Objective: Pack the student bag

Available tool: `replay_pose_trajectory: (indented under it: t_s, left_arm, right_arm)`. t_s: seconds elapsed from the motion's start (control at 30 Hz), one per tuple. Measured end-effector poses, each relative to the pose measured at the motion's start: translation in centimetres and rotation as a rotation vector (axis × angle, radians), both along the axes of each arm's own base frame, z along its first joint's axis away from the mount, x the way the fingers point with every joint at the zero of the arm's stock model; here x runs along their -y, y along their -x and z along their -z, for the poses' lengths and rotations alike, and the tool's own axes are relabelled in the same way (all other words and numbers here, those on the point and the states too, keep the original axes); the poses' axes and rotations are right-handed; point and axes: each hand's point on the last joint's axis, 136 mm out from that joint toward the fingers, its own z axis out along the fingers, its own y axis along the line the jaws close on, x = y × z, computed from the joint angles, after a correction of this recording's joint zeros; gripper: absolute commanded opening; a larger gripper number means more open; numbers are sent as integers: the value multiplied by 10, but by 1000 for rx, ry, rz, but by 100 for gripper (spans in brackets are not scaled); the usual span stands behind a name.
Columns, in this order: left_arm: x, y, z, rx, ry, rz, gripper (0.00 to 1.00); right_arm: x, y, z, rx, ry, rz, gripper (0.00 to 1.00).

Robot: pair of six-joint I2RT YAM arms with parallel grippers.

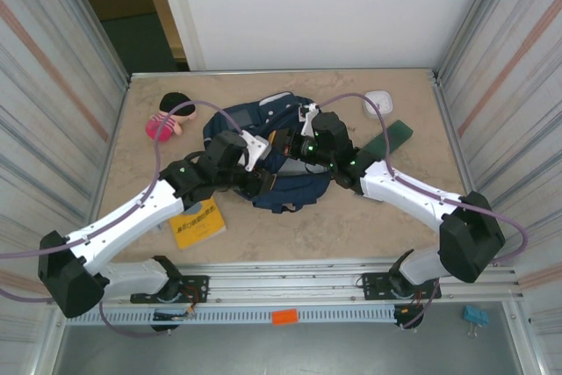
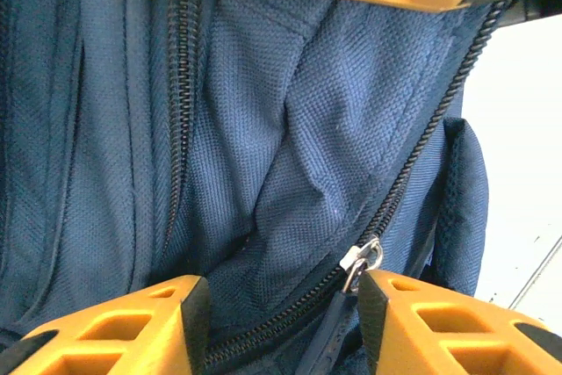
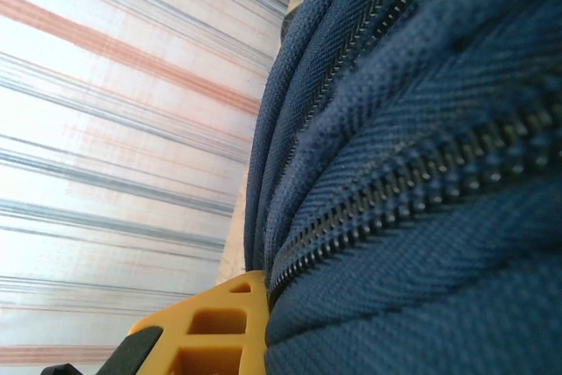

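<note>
Your left gripper (image 2: 281, 309) straddles the student bag's (image 2: 263, 129) metal zipper pull (image 2: 361, 263), jaws half apart. Your right gripper (image 1: 292, 144) is closed against coarse navy weave.

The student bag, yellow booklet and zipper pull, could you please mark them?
student bag (image 1: 230, 120), top view, upper-left fabric
yellow booklet (image 1: 198, 226), top view, cover
zipper pull (image 2: 362, 261), left wrist view, metal slider

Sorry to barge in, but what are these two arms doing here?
Both arms are working on the navy student bag in the middle of the table. The left gripper is open over a zipper line, the zipper pull close by one of its fingers. The right gripper is shut and pressed against the bag's side. A yellow booklet, a pink toy, a white case and a dark green item lie on the table outside the bag.
</note>
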Motion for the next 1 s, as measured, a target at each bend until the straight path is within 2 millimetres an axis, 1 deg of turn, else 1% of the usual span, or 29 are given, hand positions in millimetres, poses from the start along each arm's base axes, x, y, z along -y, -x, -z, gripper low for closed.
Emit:
replay_pose_trajectory:
  t_s: [0.17, 0.3, 0.37, 0.4, 0.47, 0.57, 0.67, 0.7, 0.87, 1.0]
  left_arm:
    - [4, 2, 5, 10, -28, 21, 49]
    - [8, 5, 5, 18, -33, 55, 57]
    - [12, 10, 5, 23, -33, 88, 56]
    - [14, 11, 5, 26, -32, 98, 53]
    - [14, 12, 4, 30, -33, 107, 44]
    - [12, 10, 6, 45, -52, 104, 37]
    - [7, 9, 8, 56, -67, 94, 23]
    - [5, 9, 8, 63, -71, 91, 20]
    - [0, 10, 3, 93, -64, 82, 12]
    - [-2, 9, -3, 119, -28, 74, 4]
  right_arm:
    - [1, 1, 4, -14, 15, 0, 0]
    - [2, 2, 5, -23, 23, 0, 0]
    - [2, 1, 5, -25, 25, 0, 0]
    - [2, 1, 4, -25, 25, 0, 0]
    - [2, 1, 4, -26, 26, 0, 0]
    - [1, 1, 4, -30, 30, 0, 0]
    - [2, 1, 5, -34, 33, -1, 0]
    - [2, 2, 6, -38, 36, -3, 0]
    - [6, 1, 10, -66, 53, -17, 0]
    - [11, 0, 8, -76, 57, -35, 0]
